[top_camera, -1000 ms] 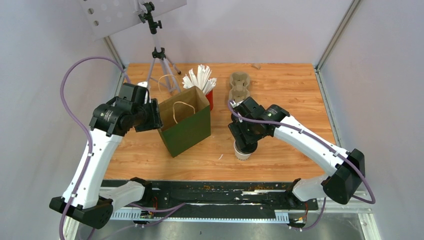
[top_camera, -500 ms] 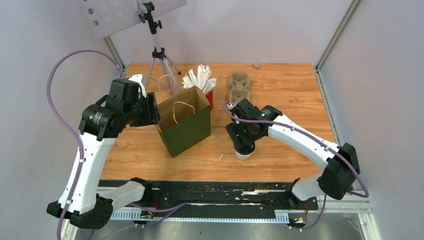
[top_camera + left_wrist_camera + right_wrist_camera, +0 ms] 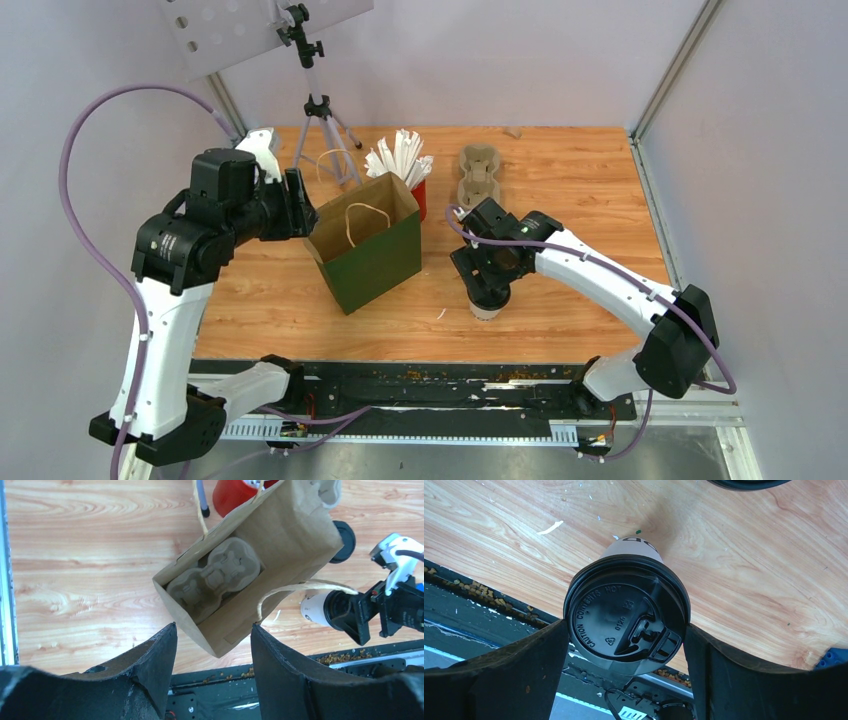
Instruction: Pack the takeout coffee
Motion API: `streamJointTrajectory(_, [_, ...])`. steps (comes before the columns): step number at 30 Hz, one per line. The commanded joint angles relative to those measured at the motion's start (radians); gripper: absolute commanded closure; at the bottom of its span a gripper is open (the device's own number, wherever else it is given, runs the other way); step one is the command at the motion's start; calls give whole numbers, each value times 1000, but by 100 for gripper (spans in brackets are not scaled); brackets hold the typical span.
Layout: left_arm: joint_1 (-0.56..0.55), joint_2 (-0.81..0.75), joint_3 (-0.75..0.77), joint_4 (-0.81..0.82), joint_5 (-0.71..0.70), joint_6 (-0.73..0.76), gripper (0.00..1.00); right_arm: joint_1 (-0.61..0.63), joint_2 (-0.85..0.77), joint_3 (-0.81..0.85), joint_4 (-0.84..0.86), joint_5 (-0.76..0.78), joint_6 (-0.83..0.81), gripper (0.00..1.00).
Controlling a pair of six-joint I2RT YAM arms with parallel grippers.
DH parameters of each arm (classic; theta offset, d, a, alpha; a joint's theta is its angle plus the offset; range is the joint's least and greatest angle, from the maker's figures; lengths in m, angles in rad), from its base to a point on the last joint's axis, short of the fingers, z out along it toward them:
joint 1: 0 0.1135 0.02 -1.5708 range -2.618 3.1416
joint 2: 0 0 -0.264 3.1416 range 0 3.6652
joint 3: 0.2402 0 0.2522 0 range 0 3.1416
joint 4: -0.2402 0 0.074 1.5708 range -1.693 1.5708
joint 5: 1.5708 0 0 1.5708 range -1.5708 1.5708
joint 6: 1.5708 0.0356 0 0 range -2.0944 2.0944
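A small white paper cup with a black plastic lid [image 3: 487,308] is seen upright on the wooden table [image 3: 580,200], at about 6 o'clock of its middle, close to the near edge. It is straddled by the right gripper [image 3: 626,635]. The jaws are set wide, one at each side of the lid rim, at or very near contact. Whether the rim is pressed cannot be told.

A second black round lid [image 3: 345,540], probably the other cup's, is glimpsed at 12 o'clock of the first.

The cup is judged light unless filled, which cannot be told. Its paper wall would yield to squeezing and the lid could pop off, so a gentle hold just under the rim is advised, with the cup kept upright.

At 9 o'clock of the cup stands an open green paper bag with a brown inside [image 3: 375,270], and a beige pulp tray [image 3: 215,577] is laid in its bottom. The left gripper [image 3: 214,630] is held above the bag with its jaws parted and nothing between them.

A red cup of white straws [image 3: 420,198] stands at 11 o'clock.
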Motion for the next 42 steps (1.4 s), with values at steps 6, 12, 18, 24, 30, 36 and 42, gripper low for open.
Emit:
streamJointTrajectory(6, [6,12,39,51,70,57,36,4,-13,4,-12,0,17,13])
streamJointTrajectory(12, [6,36,95,61,160,87,37,4,-34,74,-64,7,45,8])
streamJointTrajectory(18, [-12,59,121,119,293,61,41,-11,-115,117,-93,-10,103,8])
streamJointTrajectory(24, [-230,120,130,161,215,43,42,-119,-172,54,-54,-103,117,19])
streamJointTrajectory(30, [-464,211,100,276,172,-18,43,-252,-235,-22,-4,-229,106,25])
streamJointTrajectory(36, [-629,365,92,365,164,-42,45,-400,-285,-135,63,-372,75,31])
streamJointTrajectory(42, [-651,447,-10,485,241,-76,48,-450,-297,-199,110,-468,73,41])
